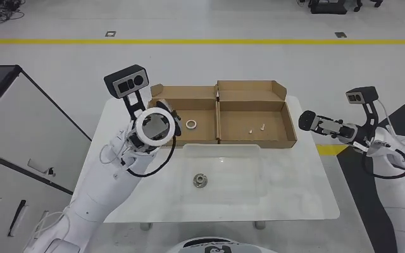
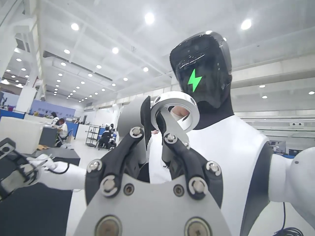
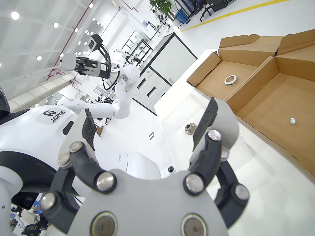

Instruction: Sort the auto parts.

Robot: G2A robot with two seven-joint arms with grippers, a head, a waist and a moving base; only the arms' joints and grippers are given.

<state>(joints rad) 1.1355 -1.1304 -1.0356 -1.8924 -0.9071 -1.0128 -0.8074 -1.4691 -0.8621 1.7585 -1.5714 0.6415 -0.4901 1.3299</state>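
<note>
Above the white counter (image 1: pixel 304 190), the left pincer (image 2: pixel 153 108) clamps a shaft collar (image 2: pixel 172 98); it is best lowered squarely into the cardboard box's left compartment (image 1: pixel 205 133) before letting go. The right pincer (image 3: pixel 150 110) gapes empty. The clear tray (image 1: pixel 221 146) holds a flanged hub (image 1: pixel 200 180); farther, a matching collar (image 1: pixel 192 124) lies left, small fasteners (image 1: pixel 256 128) right.

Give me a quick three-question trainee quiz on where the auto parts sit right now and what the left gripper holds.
1. True or false: the left gripper is shut on a metal ring.
2. Which compartment of the cardboard box holds the small ring, going by the top view? A) left B) right C) neither
3. Fill in: the flanged hub lies in the clear ____ in front of the box.
Key: 1 true; 2 A; 3 tray.
</note>
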